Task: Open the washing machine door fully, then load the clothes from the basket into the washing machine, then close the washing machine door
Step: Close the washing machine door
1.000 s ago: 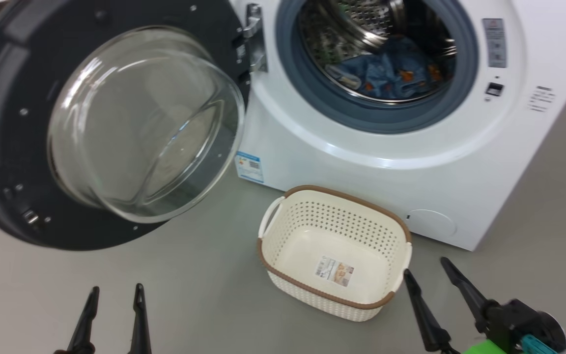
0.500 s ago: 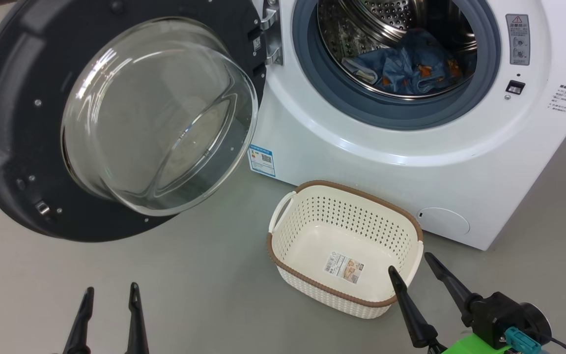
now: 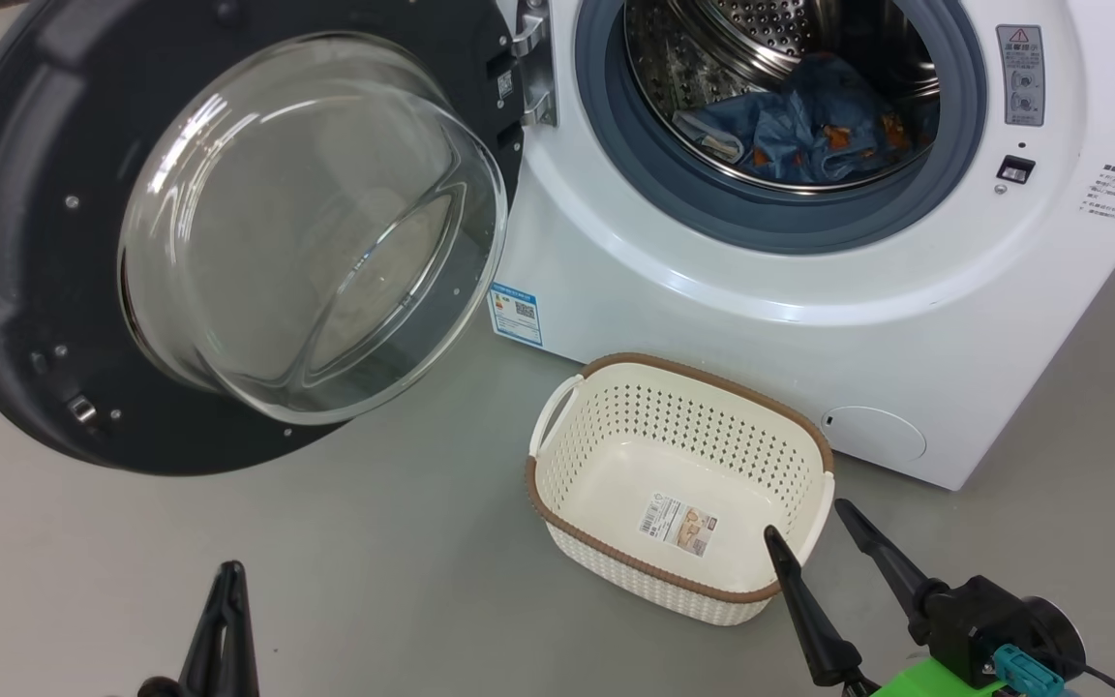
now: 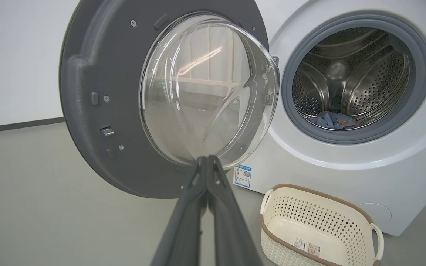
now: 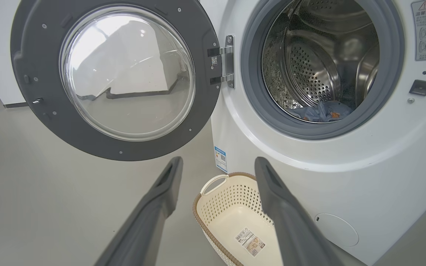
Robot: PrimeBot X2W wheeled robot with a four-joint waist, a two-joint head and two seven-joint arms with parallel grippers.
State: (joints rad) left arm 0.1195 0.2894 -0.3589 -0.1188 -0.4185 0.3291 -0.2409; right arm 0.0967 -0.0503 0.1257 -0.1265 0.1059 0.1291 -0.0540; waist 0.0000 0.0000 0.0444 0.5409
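Left hand (image 3: 231, 573) fingers together, gripping nothing; door (image 3: 15, 242) open, ahead of it. Right hand (image 3: 807, 520) fingers apart at basket (image 3: 616, 566) rim. Clothes (image 3: 799, 121) in washing machine (image 3: 712, 329) drum, beyond right hand. Basket label (image 3: 678, 524) and blue sticker (image 3: 516, 314): print unreadable.

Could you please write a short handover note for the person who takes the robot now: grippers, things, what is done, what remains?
Left gripper: jaws shut, empty, pointing at the door.
Right gripper: jaws open, empty, by the right end of the basket.
Clothes lie inside the washing machine; basket empty of clothes.
Done: door open, clothes loaded.
Left: close the door.
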